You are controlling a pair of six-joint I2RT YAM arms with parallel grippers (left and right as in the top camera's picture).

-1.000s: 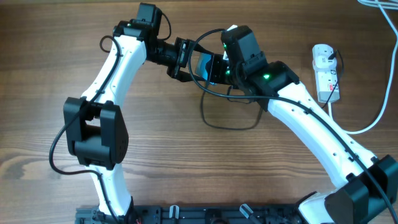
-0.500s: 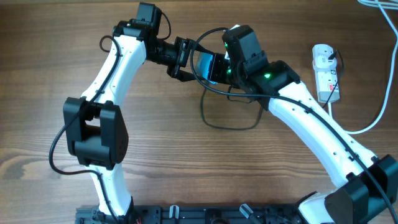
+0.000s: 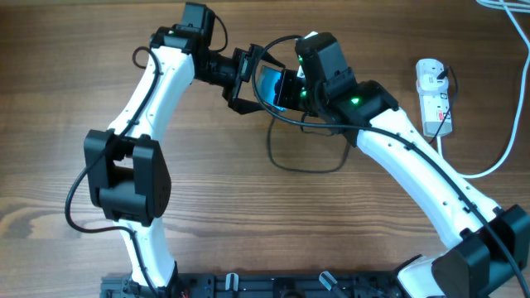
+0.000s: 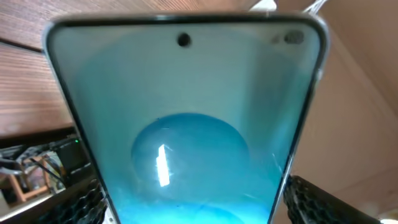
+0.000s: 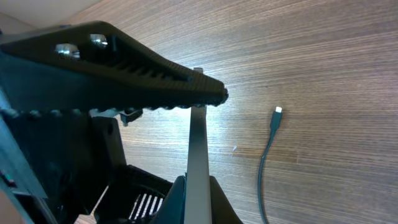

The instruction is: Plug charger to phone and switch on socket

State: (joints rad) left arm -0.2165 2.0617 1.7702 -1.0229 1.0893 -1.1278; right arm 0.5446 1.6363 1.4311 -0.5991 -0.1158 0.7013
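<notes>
The phone (image 3: 272,86), cyan screen lit, is held off the table between both arms. My right gripper (image 3: 291,89) is shut on its one end; in the right wrist view the phone (image 5: 198,143) shows edge-on between the jaws. My left gripper (image 3: 251,80) is open, its fingers (image 4: 326,202) standing on either side of the phone (image 4: 186,118) with a gap showing at the right edge. The charger (image 3: 308,170) lies in a loop on the table below the phone, its metal-tipped connector (image 5: 277,112) free on the wood. The socket (image 3: 432,95) lies at the far right.
A thick white power cord (image 3: 507,153) runs from the socket along the right edge. The left arm's black finger (image 5: 124,81) crosses above the phone in the right wrist view. The robot base rail (image 3: 265,285) lines the front edge.
My left gripper's fingers have spread apart around the phone. The phone stays in my right gripper, nearly in the same place.
</notes>
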